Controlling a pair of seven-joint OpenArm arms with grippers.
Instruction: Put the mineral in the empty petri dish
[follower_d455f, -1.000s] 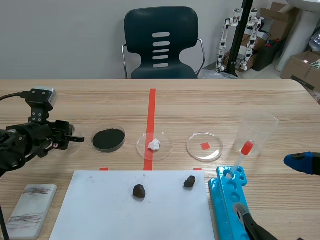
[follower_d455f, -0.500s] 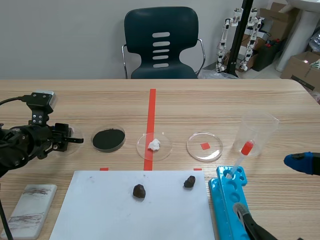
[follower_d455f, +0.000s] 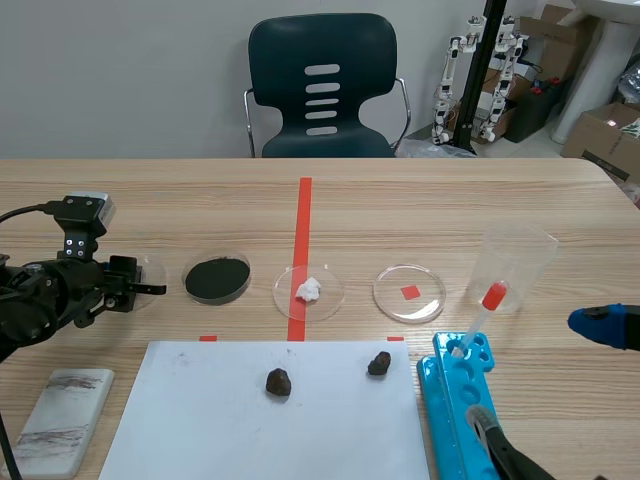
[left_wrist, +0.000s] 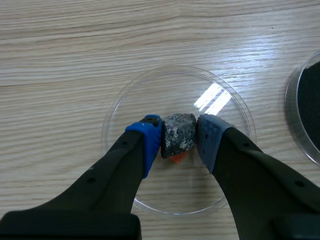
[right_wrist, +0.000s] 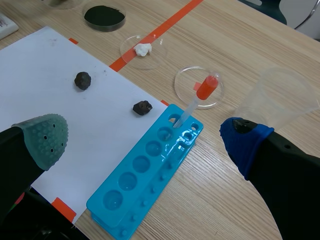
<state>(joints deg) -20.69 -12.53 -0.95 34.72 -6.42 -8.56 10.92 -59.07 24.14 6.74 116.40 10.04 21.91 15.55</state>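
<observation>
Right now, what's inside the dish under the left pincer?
A grey speckled rock, held by the left pincer. A sliver of orange tape shows beneath it; the rock hides the rest and whether it touches the dish.

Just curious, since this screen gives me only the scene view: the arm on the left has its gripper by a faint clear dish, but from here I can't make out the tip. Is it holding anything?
Observer: Yes. The left wrist view shows the left gripper shut on a speckled grey mineral.
Visitor: Where is that stone compared with the dish?
Observer: It is within the rim of the clear petri dish. I cannot tell whether it touches the bottom.
Visitor: And the arm on the right, is it carrying something too?
Observer: No. The right wrist view shows the right gripper open and holding nothing, with the blue well tray lying ahead of it.
</observation>
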